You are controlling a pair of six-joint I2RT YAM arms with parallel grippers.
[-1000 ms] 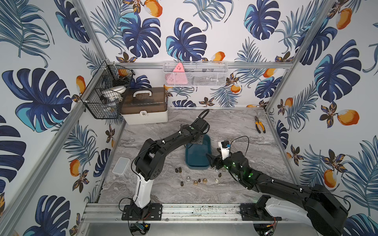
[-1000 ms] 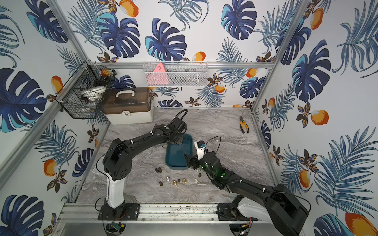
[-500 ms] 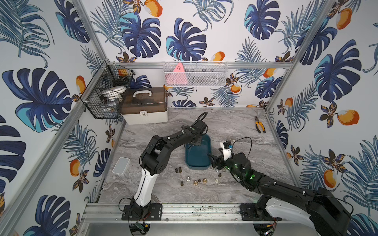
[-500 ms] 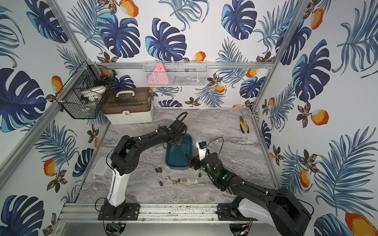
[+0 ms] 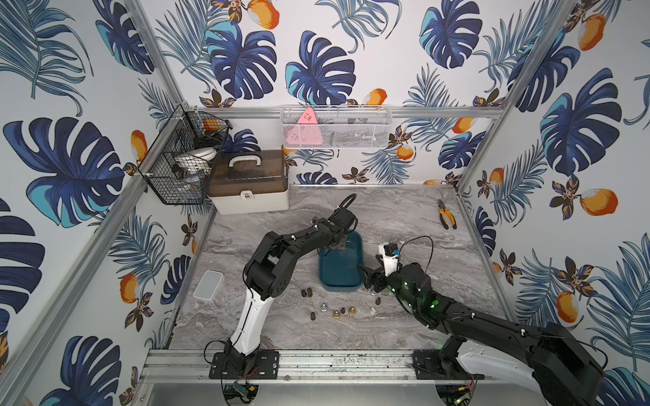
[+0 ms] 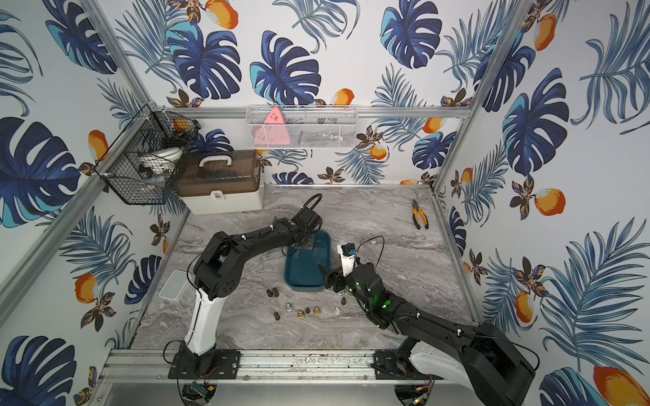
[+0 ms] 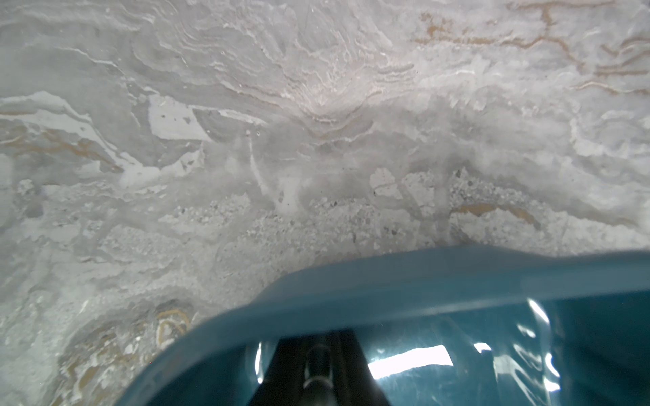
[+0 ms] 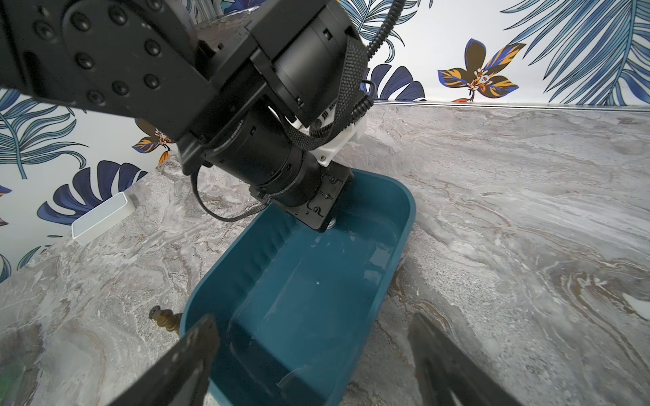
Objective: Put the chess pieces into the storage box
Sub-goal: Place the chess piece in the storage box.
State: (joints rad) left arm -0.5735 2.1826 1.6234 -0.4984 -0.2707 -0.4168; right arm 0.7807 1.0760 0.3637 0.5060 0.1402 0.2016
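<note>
The teal storage box (image 5: 339,267) (image 6: 304,267) lies mid-table. My left gripper (image 5: 332,247) (image 6: 299,246) reaches down into its far end, shut on a small chess piece (image 7: 318,355) that shows between the black fingers, just inside the rim (image 7: 387,281). From the right wrist, that left gripper (image 8: 329,221) hangs low over the box floor (image 8: 299,281). My right gripper (image 8: 316,351) (image 5: 369,277) is open and empty, with its fingers either side of the box's near right corner. Several chess pieces (image 5: 337,314) (image 6: 301,314) stand on the table in front of the box. One brown piece (image 8: 163,318) is beside the box's near corner.
A white case with a brown lid (image 5: 249,182) stands at the back left under a wire basket (image 5: 183,158). Pliers (image 5: 446,218) lie at the back right. A flat white lid (image 5: 208,284) rests by the left wall. A mesh shelf (image 5: 336,126) hangs on the back wall.
My left arm's elbow has shifted slightly to the right while its gripper stays in the box's far end. The right arm has barely moved.
</note>
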